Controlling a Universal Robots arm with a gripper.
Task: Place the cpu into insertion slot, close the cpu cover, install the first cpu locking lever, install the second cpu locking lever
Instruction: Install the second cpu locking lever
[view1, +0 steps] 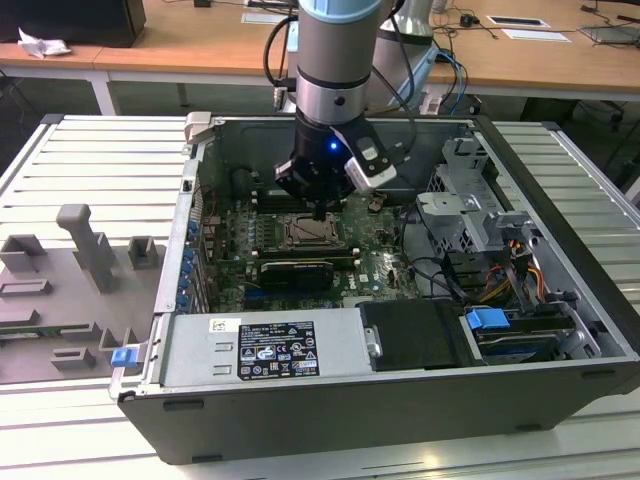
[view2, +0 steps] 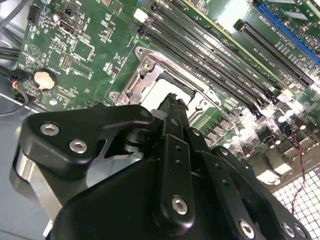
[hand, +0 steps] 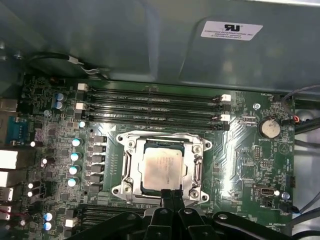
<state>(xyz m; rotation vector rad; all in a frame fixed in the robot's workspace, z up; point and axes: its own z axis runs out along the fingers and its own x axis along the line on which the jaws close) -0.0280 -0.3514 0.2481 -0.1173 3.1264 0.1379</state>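
One open computer case (view1: 560, 400) is seen on a slatted worktop (view1: 90, 160), with one green motherboard (hand: 260, 165) laid flat inside it. One arm is lowered into the case, and one tool (hand: 171, 196) is held at the near edge of the socket in the first wrist view; its fingertips appear pressed close together, with nothing seen between them, so it is judged clenched and empty.

Four long black memory slots (hand: 155, 107) are counted just beyond the socket. One coin cell (hand: 269, 128) is noted well apart on the board.

One insertion slot (hand: 131, 165) is seen near the board's middle, and one cpu (hand: 161, 167) is already seated in it, silver top up and square to the frame. Placement is therefore judged done.

One cpu cover (hand: 162, 140) appears to lie down around the chip, though this cannot be told for certain. Whether either locking lever is latched cannot be told; both are judged outstanding.
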